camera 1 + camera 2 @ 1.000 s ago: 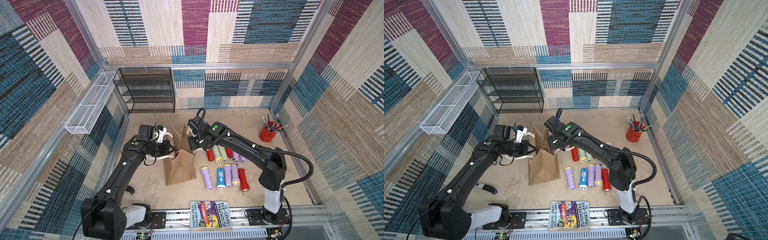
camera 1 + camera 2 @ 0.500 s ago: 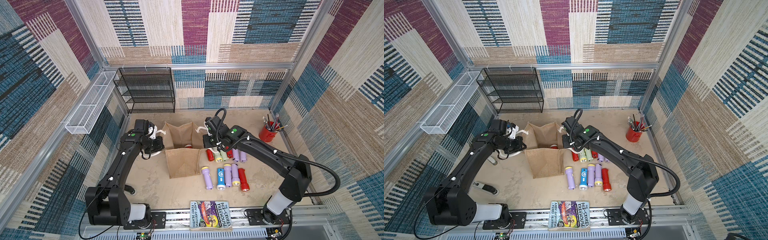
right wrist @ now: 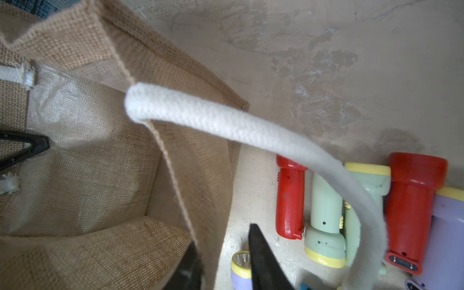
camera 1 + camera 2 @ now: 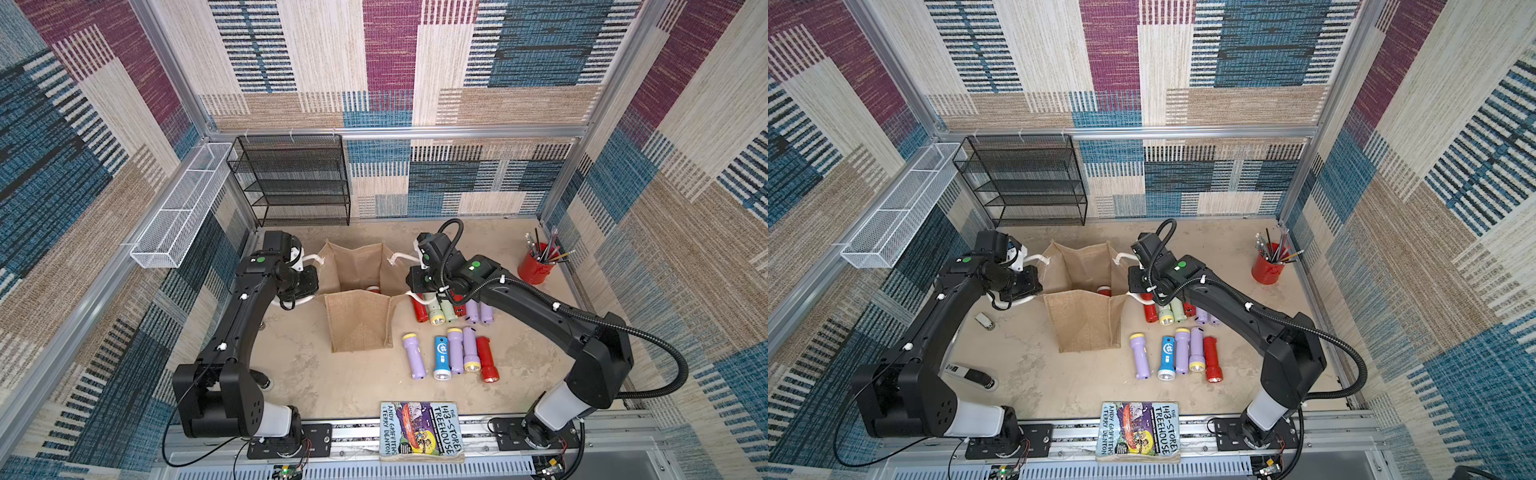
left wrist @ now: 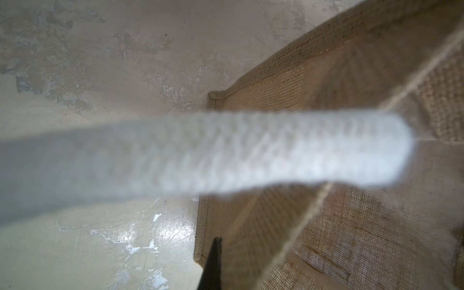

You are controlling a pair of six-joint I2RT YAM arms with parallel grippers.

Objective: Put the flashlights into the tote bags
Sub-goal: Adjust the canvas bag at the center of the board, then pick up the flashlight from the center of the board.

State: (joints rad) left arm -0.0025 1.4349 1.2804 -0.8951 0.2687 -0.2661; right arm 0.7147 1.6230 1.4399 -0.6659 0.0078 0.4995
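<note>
Holds the left tool (image 4: 309, 284) closed at the left wall of the bag (image 4: 358, 324), rope handle (image 5: 226, 153) draped across; cannot tell any pinch on cloth. Extends the left arm (image 4: 243, 311) forward. Has the right tool (image 3: 223, 237) narrowly parted astride the bag's right wall. Angles the right arm (image 4: 540, 311) inward above the flashlights (image 4: 451, 353) lying on the table (image 4: 332, 386) just right of the upright bag; shows one red flashlight (image 4: 374, 288) inside.
</note>
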